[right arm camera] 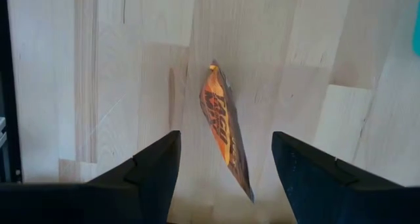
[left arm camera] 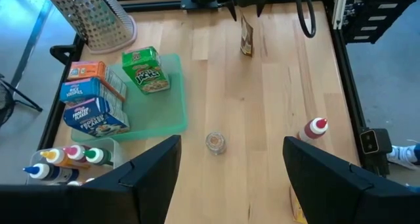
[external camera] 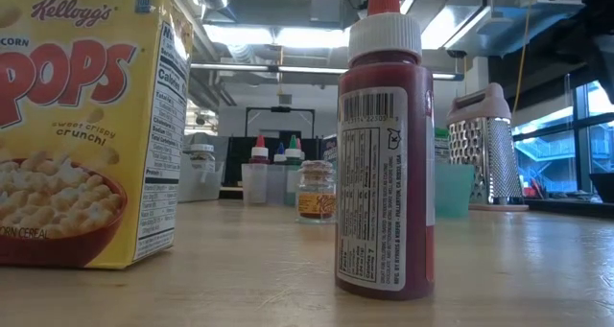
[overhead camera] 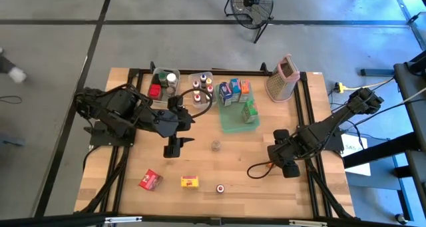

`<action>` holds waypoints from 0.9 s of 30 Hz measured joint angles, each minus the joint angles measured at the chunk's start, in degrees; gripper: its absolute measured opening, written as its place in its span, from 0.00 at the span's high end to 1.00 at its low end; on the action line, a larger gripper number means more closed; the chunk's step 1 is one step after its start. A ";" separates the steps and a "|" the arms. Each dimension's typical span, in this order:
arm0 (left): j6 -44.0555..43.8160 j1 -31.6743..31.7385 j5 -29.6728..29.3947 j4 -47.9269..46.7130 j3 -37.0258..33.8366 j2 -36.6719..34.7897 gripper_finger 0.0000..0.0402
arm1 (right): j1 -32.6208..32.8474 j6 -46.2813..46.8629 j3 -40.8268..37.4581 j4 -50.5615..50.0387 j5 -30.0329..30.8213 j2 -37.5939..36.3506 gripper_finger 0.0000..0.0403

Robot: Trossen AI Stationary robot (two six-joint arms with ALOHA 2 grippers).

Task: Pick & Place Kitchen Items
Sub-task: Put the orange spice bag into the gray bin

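Jaws apart, right gripper [right arm camera: 223, 178] straddles an orange packet [right arm camera: 224, 129] standing on edge; left gripper [left arm camera: 230, 178], also open, waits; a clumsy closure could topple it

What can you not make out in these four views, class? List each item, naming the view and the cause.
- Orange packet, right wrist view: print unreadable, seen edge-on, lower end between the right arm's open jaws.
- Small jar, high view: label too small.
- Cereal box, low view: cropped by the left edge.
- Squeeze bottles, left wrist view: partly behind a dark finger.
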 joint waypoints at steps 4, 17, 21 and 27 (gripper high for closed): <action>-0.02 0.00 0.02 0.00 0.02 0.00 0.35 | 0.00 0.00 0.00 0.00 0.00 0.00 0.44; -0.19 -1.62 0.02 0.00 0.02 0.00 0.35 | 0.00 1.06 -4.97 4.26 0.35 0.02 0.50; -0.17 -2.13 0.02 0.00 0.02 0.00 0.35 | 0.00 1.36 -5.42 5.25 -0.02 0.02 0.50; -0.69 -2.32 0.02 0.00 0.02 0.00 0.35 | 0.00 1.51 -5.42 5.38 -1.65 0.02 0.54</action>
